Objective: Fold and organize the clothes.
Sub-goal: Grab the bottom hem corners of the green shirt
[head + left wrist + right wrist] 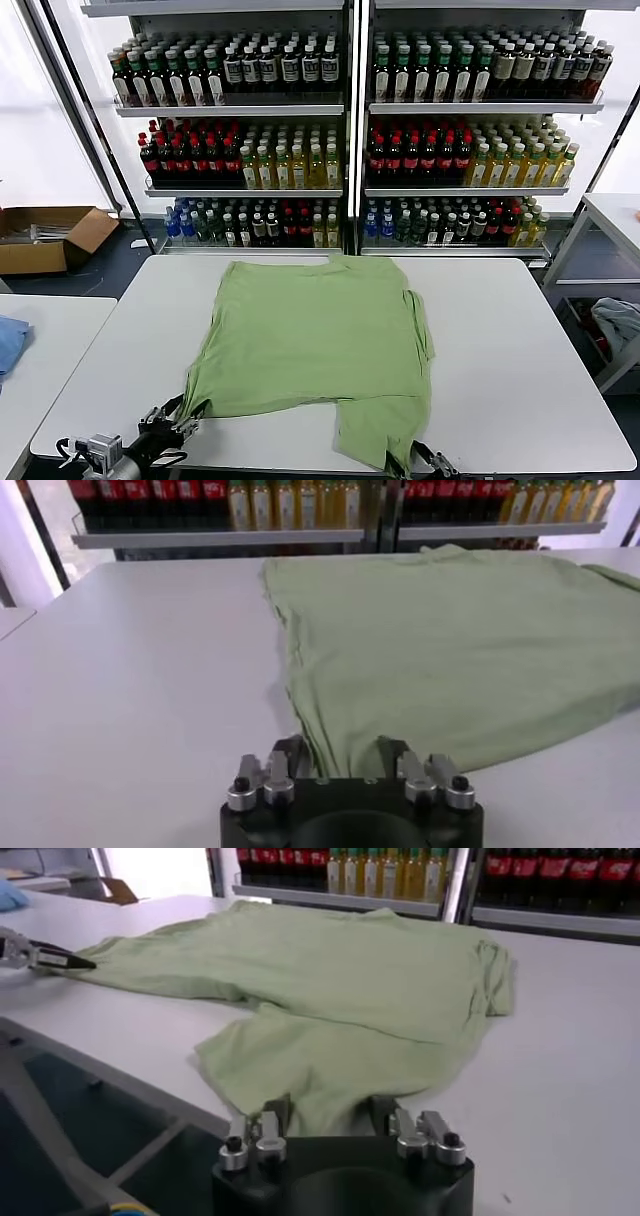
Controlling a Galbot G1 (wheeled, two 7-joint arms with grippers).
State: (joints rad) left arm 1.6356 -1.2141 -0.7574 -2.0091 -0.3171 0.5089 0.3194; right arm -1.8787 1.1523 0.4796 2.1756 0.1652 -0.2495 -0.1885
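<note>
The light green polo shirt (310,340) lies spread on the white table (520,350), plain side up, collar end toward the right; buttons and chest print are hidden. Its front right corner reaches close to the table's near edge. My left gripper (170,425) is open at the shirt's near left hem corner, and the left wrist view shows the hem (330,735) between its spread fingers (338,748). My right gripper (420,460) is open at the front right corner; the right wrist view shows the cloth (330,978) reaching between its fingers (325,1106). The left gripper (40,956) also shows there.
Shelves of bottles (340,150) stand behind the table. A cardboard box (45,235) sits on the floor at far left. A blue cloth (8,340) lies on a side table at left. A pale grey-blue cloth (620,320) lies in a bin at right.
</note>
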